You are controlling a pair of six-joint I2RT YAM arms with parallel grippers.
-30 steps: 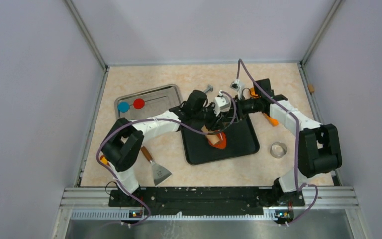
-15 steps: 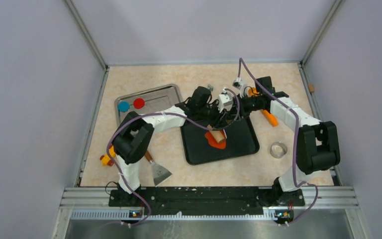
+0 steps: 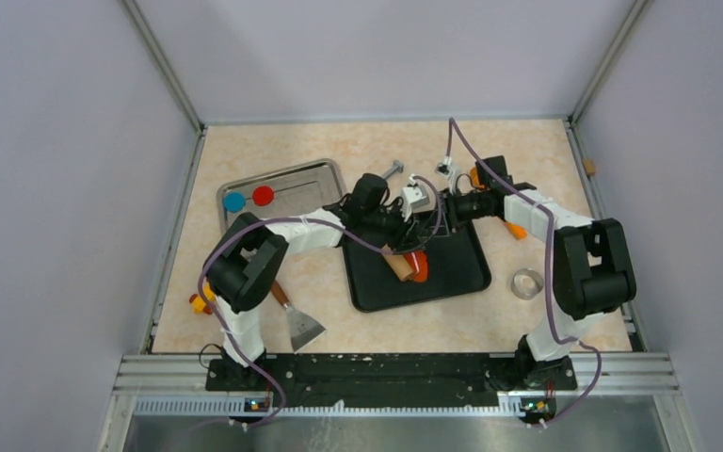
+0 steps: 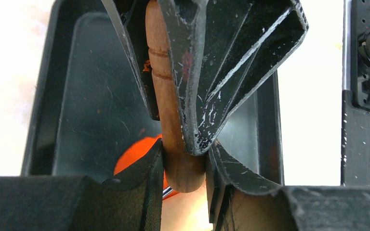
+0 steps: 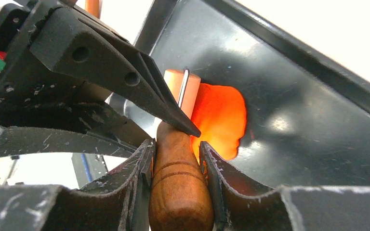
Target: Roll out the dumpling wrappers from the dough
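Both of your arms meet over the black tray (image 5: 298,120), sharing one wooden rolling pin (image 5: 178,197). Your right gripper (image 5: 176,156) is clamped on the pin's grooved handle, a finger pressed to each side of the wood. Your left gripper (image 4: 183,171) is closed on the same pin, its fingers pinching the rounded end, and the two grippers sit so close that they overlap along the shaft. The orange dough (image 5: 219,120) lies flattened on the tray floor just past your right fingertips, on the far side of the pin and touching it; from your left wrist it shows only as an orange patch beside and below the left-hand finger. In the overhead view, just beyond your left arm and partly under it, a metal tray (image 3: 325,174) holds a blue disc (image 3: 234,201) and a red disc (image 3: 263,195), and a scraper (image 3: 301,325) lies near that arm's base. A metal ring (image 3: 527,282) rests on the table beside your right arm, outside the black tray, and an orange-handled tool (image 3: 513,226) lies partly under that arm.
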